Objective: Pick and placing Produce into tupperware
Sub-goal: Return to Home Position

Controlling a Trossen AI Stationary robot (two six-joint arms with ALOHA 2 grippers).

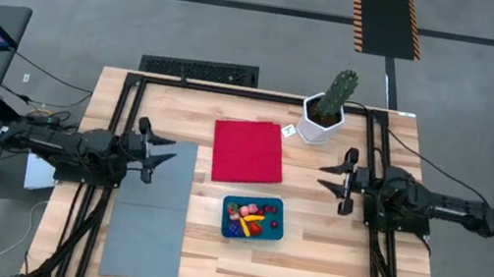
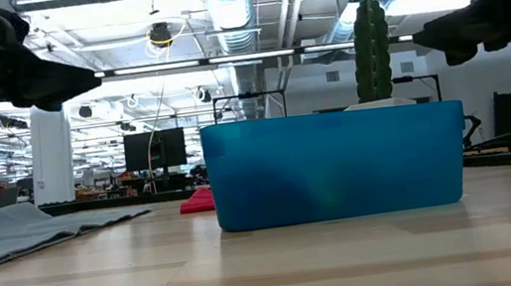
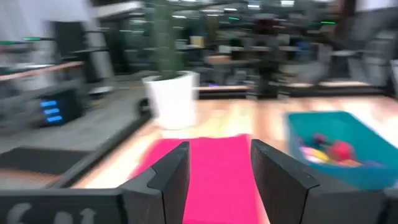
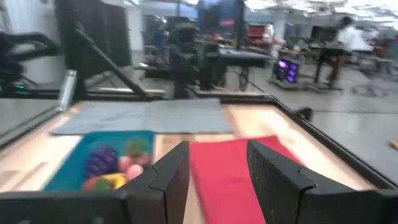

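Clearance first: the teal container (image 1: 224,216) stands on bare wood of the table (image 1: 325,270), open on all four sides. It is near the front edge of the red cloth (image 1: 248,152), with a strip of wood between them. The grey mat (image 1: 151,213) lies to its left, apart from it. The toy produce (image 1: 250,217) lies inside the container: red, pink, yellow and dark purple pieces, all within the walls. The cactus (image 1: 337,95) in its white pot (image 1: 316,127) stands at the far right corner of the cloth, just beside it.

Arm pose: both my arms reach in level from opposite sides of the table, and the two claws face each other across the red cloth.

- My left claw (image 1: 168,154) sits above the far end of the grey mat, near the cloth's left edge. Its fingers are spread and hold nothing.
- My right claw (image 1: 323,178) sits above bare wood, between the cloth's right edge and the table frame, near the pot. Its fingers are likewise spread and empty.

From table height, both claws hang higher than the container's rim, one to each side of it.
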